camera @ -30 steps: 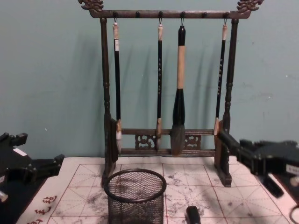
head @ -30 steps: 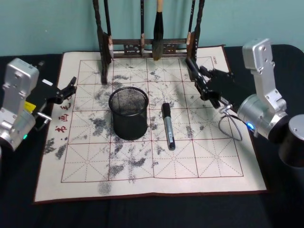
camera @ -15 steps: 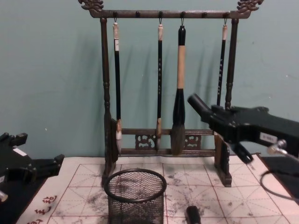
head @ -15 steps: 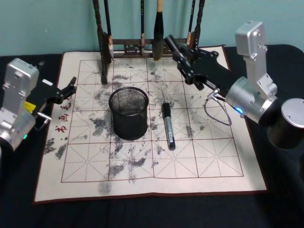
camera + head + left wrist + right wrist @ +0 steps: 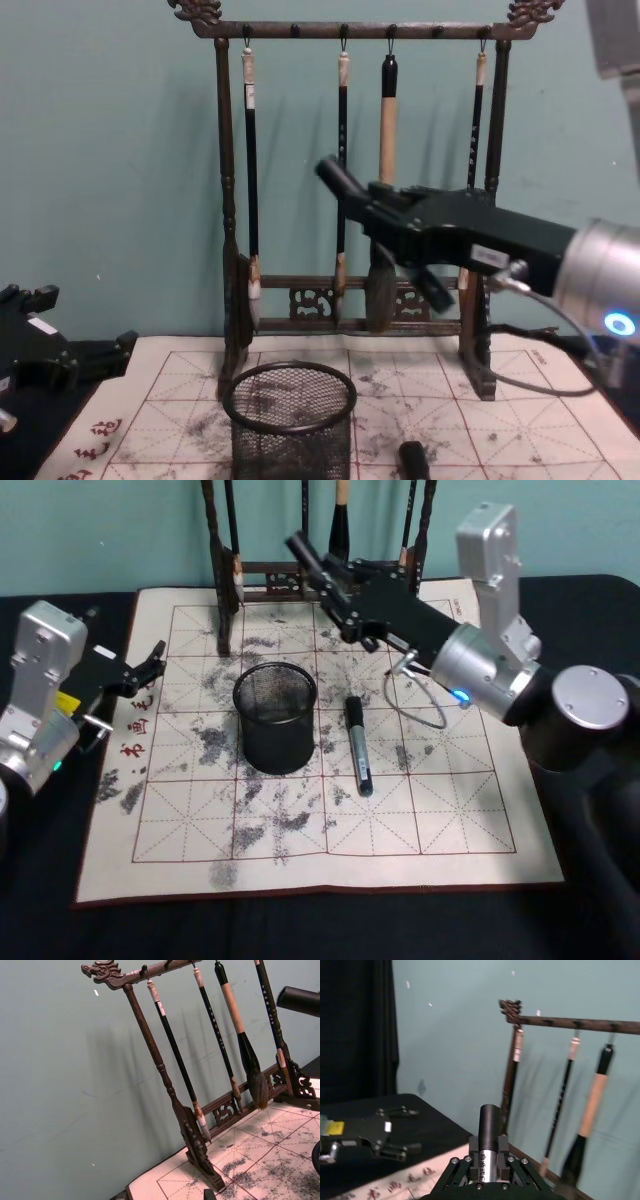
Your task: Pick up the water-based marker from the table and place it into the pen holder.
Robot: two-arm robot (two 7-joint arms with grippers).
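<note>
Approach is in hand: the right end effector (image 5: 324, 590), aloft, closed on the black water-based marker (image 5: 357, 745), must be brought over the pen holder (left end effector (image 5: 153, 666) parked leftward).

My right arm (image 5: 495, 670) reaches in from the right side, its silver barrel-shaped forearm angled across toward the middle, with a blue light glowing near the wrist. Its long black tapered right gripper (image 5: 305, 552) is held high and points away from me and leftward. My left arm (image 5: 40, 695) sits low at the left edge, its boxy silver wrist upright. The small black left gripper (image 5: 153, 662) aims inward with its fingers parted.
</note>
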